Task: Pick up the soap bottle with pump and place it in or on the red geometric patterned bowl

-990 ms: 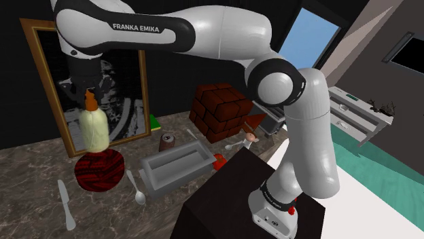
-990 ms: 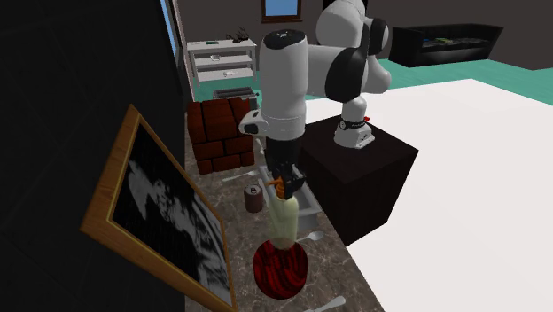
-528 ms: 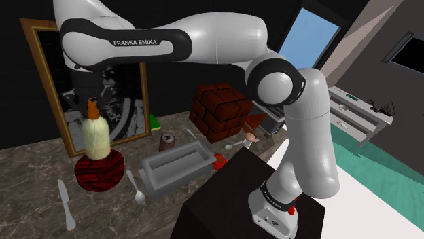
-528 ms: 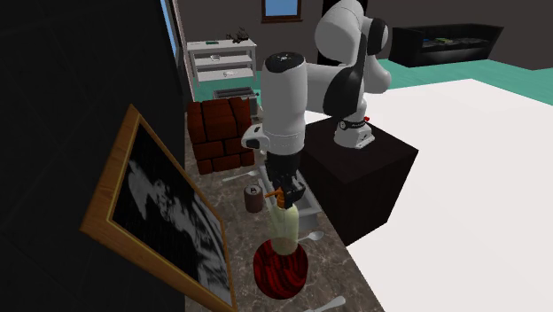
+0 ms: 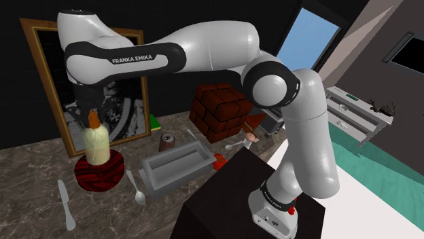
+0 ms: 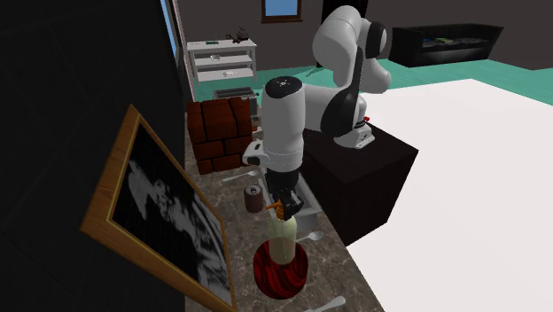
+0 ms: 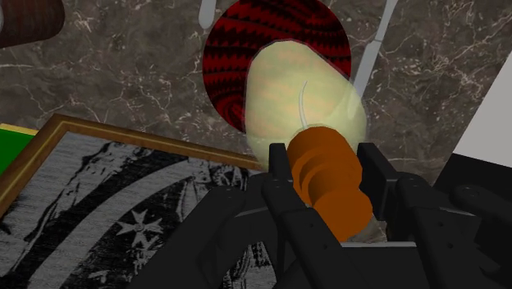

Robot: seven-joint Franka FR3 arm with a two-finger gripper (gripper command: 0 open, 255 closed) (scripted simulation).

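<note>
The soap bottle [image 5: 95, 144] is pale cream with an orange pump [image 5: 92, 120]. It hangs upright over the red bowl with black patterning [image 5: 102, 174] on the marble counter. My gripper [image 5: 90, 114] is shut on the pump from above. In the wrist view the black fingers [image 7: 279, 161] clasp the orange pump [image 7: 328, 174], with the bottle's body [image 7: 302, 94] below and the bowl [image 7: 238, 49] under it. The second exterior view has the bottle [image 6: 282, 237] with its base at the rim of the bowl [image 6: 282, 270]. I cannot tell whether the base rests on the bowl.
A framed picture [image 5: 119, 102] leans on the wall behind the bowl. On the shoulder view's right of the bowl lie a spoon [image 5: 138, 191], a grey tray [image 5: 175, 167], a can [image 5: 166, 142] and a brick block [image 5: 221, 108]. A knife [image 5: 65, 204] lies in front.
The arm has come down, carrying the bottle from just above the bowl to the bowl's rim. The grip on the pump has stayed the same.
</note>
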